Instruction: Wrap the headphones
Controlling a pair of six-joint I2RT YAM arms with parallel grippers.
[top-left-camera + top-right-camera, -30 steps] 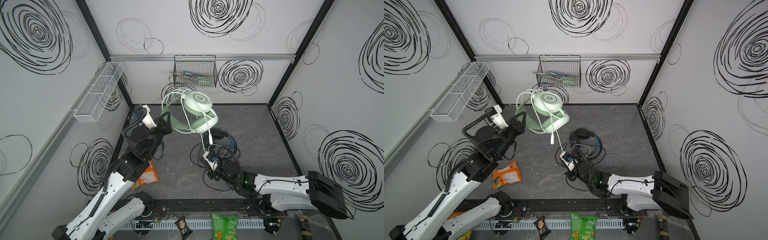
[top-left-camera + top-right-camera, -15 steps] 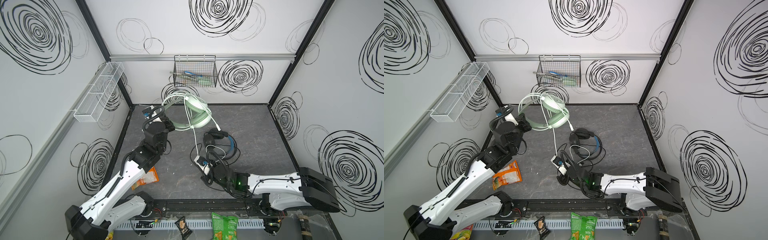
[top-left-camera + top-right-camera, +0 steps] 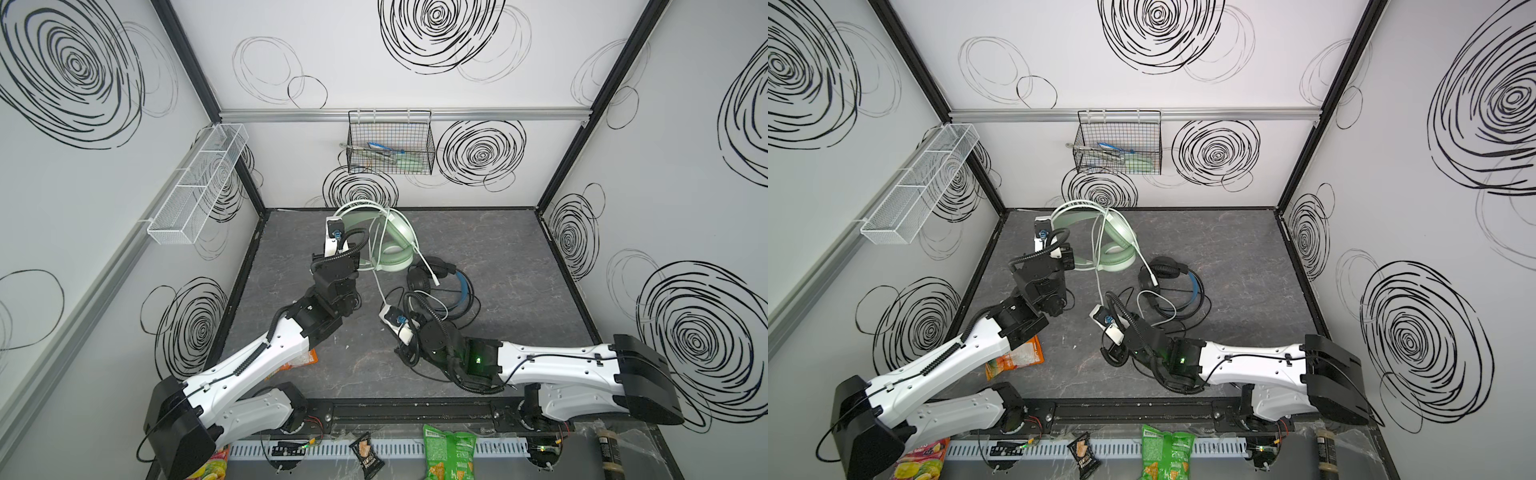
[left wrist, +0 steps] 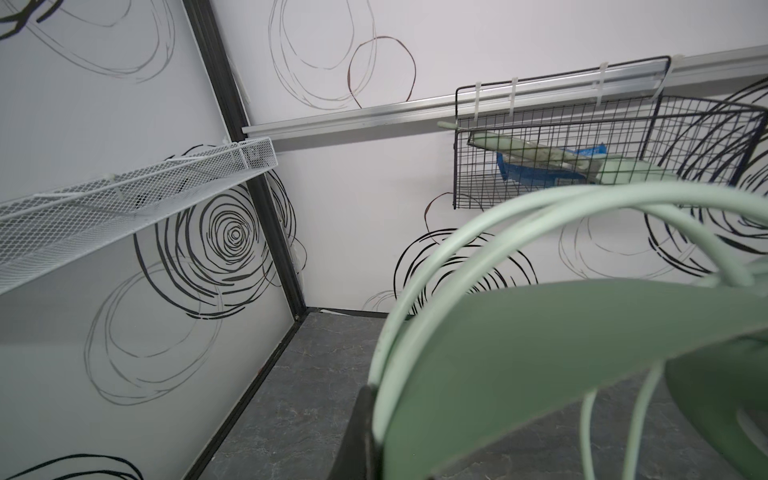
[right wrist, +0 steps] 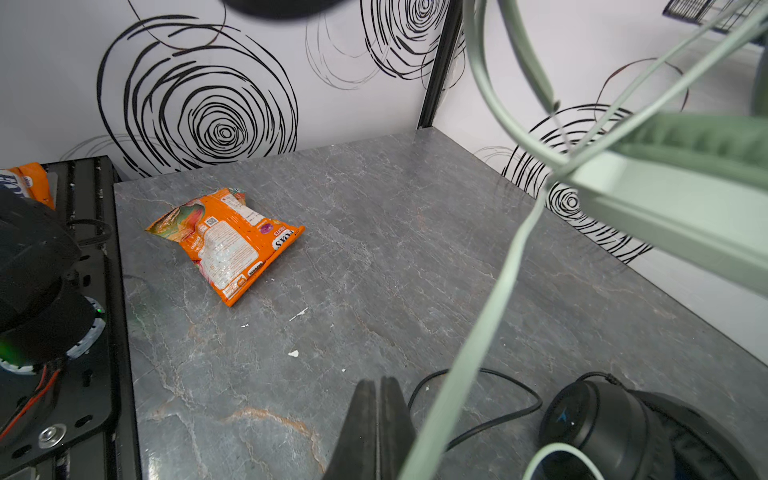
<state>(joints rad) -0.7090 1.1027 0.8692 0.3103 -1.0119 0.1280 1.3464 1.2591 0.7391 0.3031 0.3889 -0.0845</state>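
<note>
The views together catch the left gripper pinching the green headset at the floor's 12 o'clock, its white cable barely wound, fingers of the right gripper pressed together beside that cable, and the black headset, at the green one's 4 o'clock, not yet wrapped.

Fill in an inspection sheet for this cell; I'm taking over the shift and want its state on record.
Surface: grey stone-look tabletop, small white crumbs.
Job's things: mint-green headset at the rear, held by its band; black headset lying on the tabletop.
Clutter: orange snack bag on the tabletop; green bag beyond the front rail.
Hands: left hand shut on the band; right hand shut, nothing seen between its fingers.
Cables: white cable runs taut to the right hand; black cable sprawls unwrapped.
Surroundings: black wire basket, white mesh shelf, both wall-mounted.
</note>
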